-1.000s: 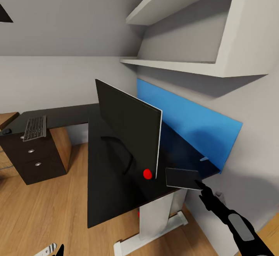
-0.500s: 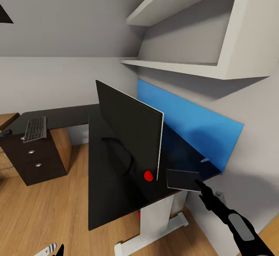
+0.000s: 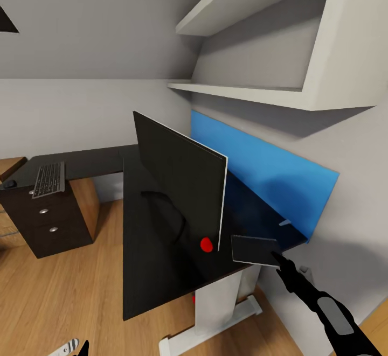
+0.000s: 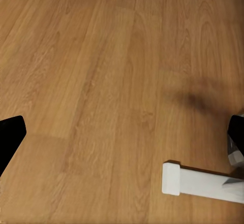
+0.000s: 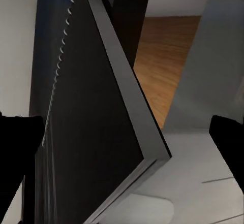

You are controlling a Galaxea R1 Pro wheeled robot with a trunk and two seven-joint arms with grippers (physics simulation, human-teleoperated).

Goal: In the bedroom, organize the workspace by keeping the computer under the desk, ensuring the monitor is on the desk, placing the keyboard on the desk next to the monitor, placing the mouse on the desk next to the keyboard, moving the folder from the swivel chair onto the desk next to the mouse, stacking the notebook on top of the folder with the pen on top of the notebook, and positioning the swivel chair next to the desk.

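Observation:
The black monitor (image 3: 180,183) stands on the glossy black desk (image 3: 156,259), a red light at its lower corner. A dark grey spiral-bound notebook (image 3: 253,249) lies tilted at the desk's near right corner, partly over the edge. My right gripper (image 3: 280,259) is open at the notebook's (image 5: 96,142) edge, with one fingertip (image 5: 18,148) on each side. The keyboard (image 3: 48,178) and a dark mouse (image 3: 8,183) lie on the far left end. A small white pen (image 3: 284,221) rests near the wall. My left gripper (image 4: 122,137) hangs open over the floor. The folder, swivel chair and computer are out of view.
A long blue panel (image 3: 269,173) leans along the wall behind the monitor. White shelves (image 3: 242,89) jut out above the desk. A dark drawer unit (image 3: 48,221) stands under the keyboard. The desk's white leg (image 3: 215,302) and its foot (image 4: 203,181) rest on wooden floor.
The whole picture has shifted a few pixels, so the camera moved slightly. The arms, notebook and monitor keep their places.

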